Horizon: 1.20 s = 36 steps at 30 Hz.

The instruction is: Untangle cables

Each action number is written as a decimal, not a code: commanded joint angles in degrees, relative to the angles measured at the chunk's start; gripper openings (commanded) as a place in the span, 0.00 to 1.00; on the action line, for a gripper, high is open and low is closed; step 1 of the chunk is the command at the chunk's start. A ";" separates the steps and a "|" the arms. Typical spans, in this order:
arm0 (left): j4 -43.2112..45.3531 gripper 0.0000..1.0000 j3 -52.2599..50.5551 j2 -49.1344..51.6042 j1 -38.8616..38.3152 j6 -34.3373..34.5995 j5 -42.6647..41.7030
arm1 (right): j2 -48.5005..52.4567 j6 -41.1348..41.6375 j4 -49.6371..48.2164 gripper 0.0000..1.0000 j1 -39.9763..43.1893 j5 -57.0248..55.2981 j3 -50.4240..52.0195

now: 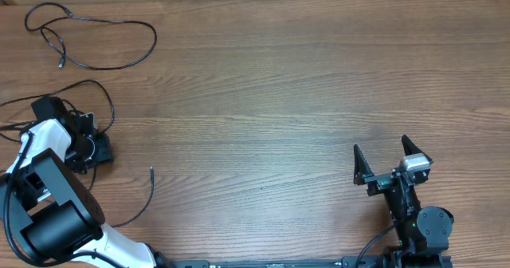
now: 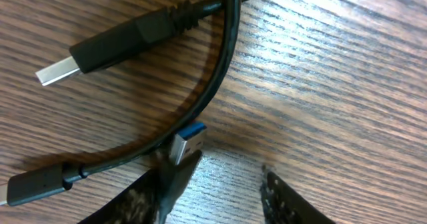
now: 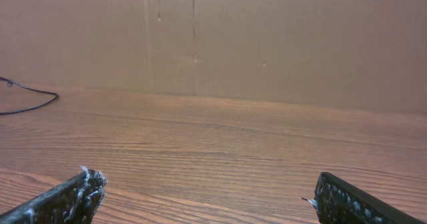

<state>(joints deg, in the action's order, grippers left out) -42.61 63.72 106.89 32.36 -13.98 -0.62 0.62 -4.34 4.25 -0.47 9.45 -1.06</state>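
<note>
Several cables [image 2: 220, 71], left pincer [image 2: 223, 184] low above

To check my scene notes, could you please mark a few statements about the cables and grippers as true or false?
1. The right gripper is open and empty. True.
2. One cable lies apart in the far left corner. True.
3. The left gripper hovers over bare wood. False: a tangle of cables lies beneath it.
4. The right wrist view shows a blue plug. False: the blue plug is in the left wrist view.
</note>
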 commanded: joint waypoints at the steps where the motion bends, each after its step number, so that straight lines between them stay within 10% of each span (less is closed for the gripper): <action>1: -0.85 0.44 -2.82 2.23 -0.09 -0.44 -3.50 | -0.46 -0.04 -0.28 1.00 -0.17 -0.42 0.59; 29: -11.76 0.10 -2.67 2.21 -0.07 0.68 -0.44 | -0.46 -0.04 -0.31 1.00 -0.17 -0.42 0.59; 31: -11.78 0.17 -1.60 2.21 -0.09 0.66 -0.98 | -0.46 -0.04 -0.28 1.00 -0.17 -0.42 0.59; 36: -15.15 0.75 3.50 2.14 -0.11 -1.38 -2.19 | -0.46 -0.04 -0.28 1.00 -0.17 -0.42 0.59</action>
<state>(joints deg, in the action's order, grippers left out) -56.45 64.31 107.20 32.23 -13.72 -2.42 0.62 -4.29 4.25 -0.47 9.43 -1.06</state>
